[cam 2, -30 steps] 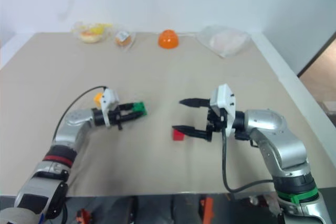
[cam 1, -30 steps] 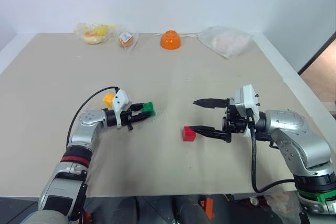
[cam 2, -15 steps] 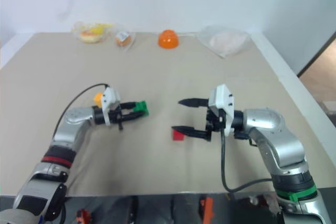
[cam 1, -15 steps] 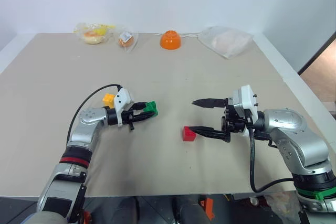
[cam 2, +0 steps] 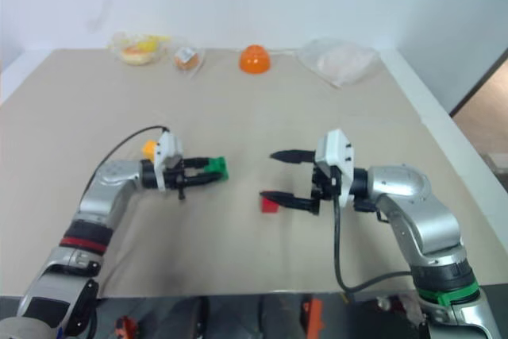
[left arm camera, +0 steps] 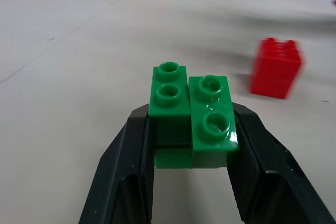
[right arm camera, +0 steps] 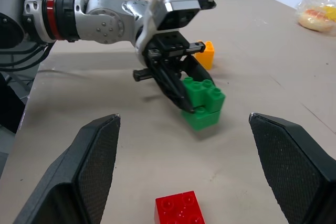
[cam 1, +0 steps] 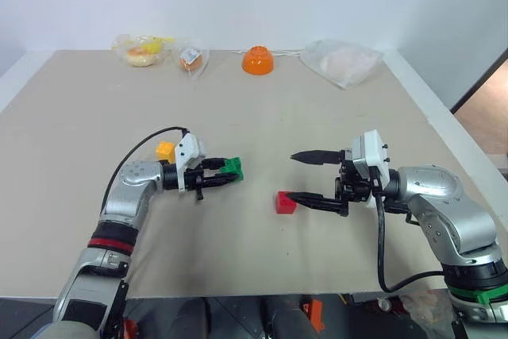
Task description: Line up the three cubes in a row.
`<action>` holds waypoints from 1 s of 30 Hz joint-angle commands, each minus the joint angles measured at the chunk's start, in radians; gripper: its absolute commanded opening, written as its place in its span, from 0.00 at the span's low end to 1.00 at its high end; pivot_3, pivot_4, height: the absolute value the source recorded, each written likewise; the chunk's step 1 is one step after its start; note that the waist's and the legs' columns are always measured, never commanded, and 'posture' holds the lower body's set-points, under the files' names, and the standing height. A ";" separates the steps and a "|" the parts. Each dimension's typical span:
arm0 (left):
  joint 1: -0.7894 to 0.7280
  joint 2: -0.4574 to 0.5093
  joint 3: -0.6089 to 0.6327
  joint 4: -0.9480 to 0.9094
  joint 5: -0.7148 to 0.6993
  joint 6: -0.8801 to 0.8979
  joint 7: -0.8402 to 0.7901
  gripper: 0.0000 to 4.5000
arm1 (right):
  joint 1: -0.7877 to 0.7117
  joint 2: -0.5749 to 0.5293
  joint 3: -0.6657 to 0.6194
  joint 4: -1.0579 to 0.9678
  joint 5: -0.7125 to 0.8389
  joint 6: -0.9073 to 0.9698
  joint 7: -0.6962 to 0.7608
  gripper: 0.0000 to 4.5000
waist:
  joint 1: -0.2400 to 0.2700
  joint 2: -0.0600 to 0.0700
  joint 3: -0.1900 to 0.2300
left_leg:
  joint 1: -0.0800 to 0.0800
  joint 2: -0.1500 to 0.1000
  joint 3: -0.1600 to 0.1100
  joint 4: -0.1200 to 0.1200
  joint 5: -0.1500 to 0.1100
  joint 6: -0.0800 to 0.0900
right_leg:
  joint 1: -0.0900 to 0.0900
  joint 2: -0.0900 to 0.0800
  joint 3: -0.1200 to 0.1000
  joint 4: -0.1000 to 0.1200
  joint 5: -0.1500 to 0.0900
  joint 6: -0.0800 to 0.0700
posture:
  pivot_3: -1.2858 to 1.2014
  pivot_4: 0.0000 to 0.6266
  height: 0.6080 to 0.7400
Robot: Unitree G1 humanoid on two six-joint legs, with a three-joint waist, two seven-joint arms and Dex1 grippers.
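Observation:
My left gripper is shut on the green cube, left of the table's middle. Its black fingers clamp the cube's two sides and the studs face up. I cannot tell whether the cube touches the table. The yellow-orange cube sits on the table just behind my left wrist. The red cube rests near the middle, to the right of the green one. My right gripper is open and points left, with its lower fingertip above the red cube. Nothing is between its fingers.
An orange bowl stands at the back centre. Clear plastic bags lie along the back edge: two at the left and a larger one at the right. A black cable loops above my left forearm.
My left gripper has carried the green cube a little to the right, closer to the red cube. The right gripper and the red and yellow-orange cubes have stayed put.

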 commanded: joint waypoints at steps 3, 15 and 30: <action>0.044 0.027 -0.035 -0.096 -0.012 -0.008 -0.055 0.28 | 0.007 -0.015 -0.031 -0.043 0.014 -0.006 -0.007 0.91 | 0.001 0.000 0.000 | 0.000 0.000 0.000 0.000 0.000 0.000 | 0.000 0.000 0.000 0.000 0.000 0.000 | 0.52 0.24 1.00; 0.059 -0.051 -0.087 -0.100 0.006 0.001 0.036 0.28 | 0.019 -0.022 -0.037 -0.062 0.024 0.006 -0.024 0.91 | 0.000 0.000 0.000 | 0.000 0.000 0.000 0.001 0.000 0.000 | 0.000 0.000 0.000 0.000 0.000 0.000 | 0.52 0.24 1.00; 0.088 0.060 -0.104 -0.096 0.019 -0.050 -0.071 0.28 | 0.035 -0.044 -0.044 -0.081 0.048 0.027 -0.019 0.91 | -0.001 0.000 0.000 | 0.000 0.001 0.000 0.001 0.000 0.000 | 0.000 0.001 0.000 0.000 0.001 -0.001 | 0.52 0.24 1.00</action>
